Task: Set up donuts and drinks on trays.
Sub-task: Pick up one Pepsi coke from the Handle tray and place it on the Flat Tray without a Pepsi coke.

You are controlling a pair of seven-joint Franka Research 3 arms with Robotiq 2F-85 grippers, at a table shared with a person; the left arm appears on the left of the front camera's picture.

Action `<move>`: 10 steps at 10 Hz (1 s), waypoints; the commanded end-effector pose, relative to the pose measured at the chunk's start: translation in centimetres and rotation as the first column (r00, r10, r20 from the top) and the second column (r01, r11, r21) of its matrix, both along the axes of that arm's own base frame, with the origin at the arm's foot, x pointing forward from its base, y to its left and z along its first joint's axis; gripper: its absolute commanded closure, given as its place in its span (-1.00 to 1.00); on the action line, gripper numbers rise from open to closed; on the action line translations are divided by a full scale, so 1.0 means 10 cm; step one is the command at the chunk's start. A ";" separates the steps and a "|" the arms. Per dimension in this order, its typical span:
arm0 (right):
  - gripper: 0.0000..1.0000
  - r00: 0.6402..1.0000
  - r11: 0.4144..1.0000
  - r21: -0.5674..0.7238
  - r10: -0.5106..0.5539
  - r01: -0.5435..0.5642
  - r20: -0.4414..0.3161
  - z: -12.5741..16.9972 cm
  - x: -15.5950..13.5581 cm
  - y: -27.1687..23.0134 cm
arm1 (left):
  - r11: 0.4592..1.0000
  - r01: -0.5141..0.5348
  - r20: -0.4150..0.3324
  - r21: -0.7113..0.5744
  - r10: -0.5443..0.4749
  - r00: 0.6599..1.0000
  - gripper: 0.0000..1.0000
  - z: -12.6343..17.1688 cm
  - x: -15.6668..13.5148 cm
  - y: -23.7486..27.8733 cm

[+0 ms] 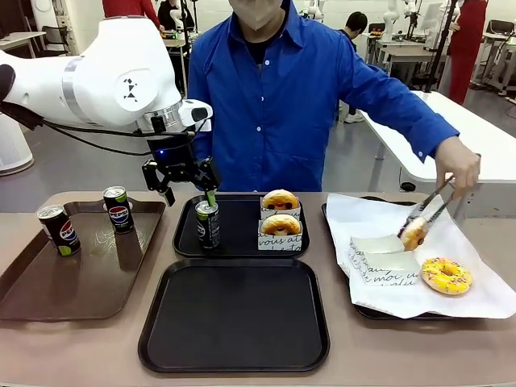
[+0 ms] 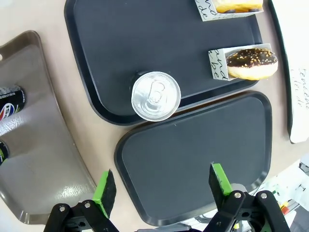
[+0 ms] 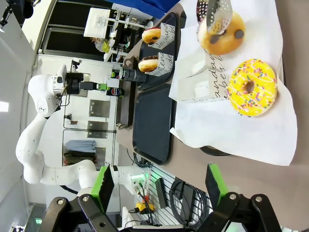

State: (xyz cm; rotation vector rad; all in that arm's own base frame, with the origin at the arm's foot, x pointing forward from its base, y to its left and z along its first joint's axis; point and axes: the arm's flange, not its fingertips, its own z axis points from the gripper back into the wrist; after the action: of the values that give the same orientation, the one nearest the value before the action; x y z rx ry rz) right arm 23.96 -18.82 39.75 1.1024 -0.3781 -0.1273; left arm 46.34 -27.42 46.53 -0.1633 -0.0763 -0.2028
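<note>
Left claw (image 2: 161,186) has its fingers spread, just above the can (image 2: 156,95), which stands upright in the near-left corner of the far tray (image 2: 145,38). Right claw (image 3: 159,186) is also spread. I'd move straight up with no sideways drift, since the can sits close to the rim.

A glossy brown tray (image 1: 89,282) lies at the left end of the tan table (image 1: 81,351). Far to its right sits a dark tray (image 1: 367,313) lined with white paper (image 1: 363,214), with metal tongs (image 1: 431,201) above the paper. Behind and to the right of the brown tray is a person in a blue shirt (image 1: 282,105).
</note>
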 end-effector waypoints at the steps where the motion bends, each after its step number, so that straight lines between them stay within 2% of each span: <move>1: -1.00 1.000 1.000 0.015 0.003 -0.004 0.019 0.00 0.01 0.00 | 1.000 -0.008 0.012 -0.005 0.008 1.000 -1.00 -0.01 0.02 -0.01; 3: -1.00 1.000 1.000 0.015 0.003 -0.004 0.019 0.00 0.01 0.00 | 1.000 0.000 0.000 0.000 0.000 1.000 -1.00 0.00 0.00 0.00; 5: -1.00 1.000 1.000 0.015 0.003 -0.004 0.019 0.00 0.01 0.00 | 0.993 -0.116 0.082 -0.027 0.117 0.990 -1.00 0.43 0.42 0.50; 6: -1.00 1.000 1.000 0.015 0.003 -0.004 0.019 0.00 0.01 0.00 | 0.978 -0.200 0.106 -0.054 0.205 0.973 -1.00 0.64 0.50 0.87; 7: -1.00 1.000 1.000 0.015 0.003 -0.004 0.019 0.00 0.01 0.00 | 0.975 -0.211 0.119 -0.071 0.219 0.969 -1.00 0.74 0.56 1.14; 10: -1.00 1.000 1.000 0.015 0.003 -0.004 0.019 0.00 0.01 0.00 | 0.975 -0.208 0.174 0.072 0.193 0.966 -1.00 0.94 0.73 1.90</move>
State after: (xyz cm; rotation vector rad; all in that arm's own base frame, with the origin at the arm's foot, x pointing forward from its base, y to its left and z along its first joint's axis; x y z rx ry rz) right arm 23.98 -18.79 39.76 1.1015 -0.3771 -0.1268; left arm 53.52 -9.08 55.82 -0.1089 -0.2547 0.0225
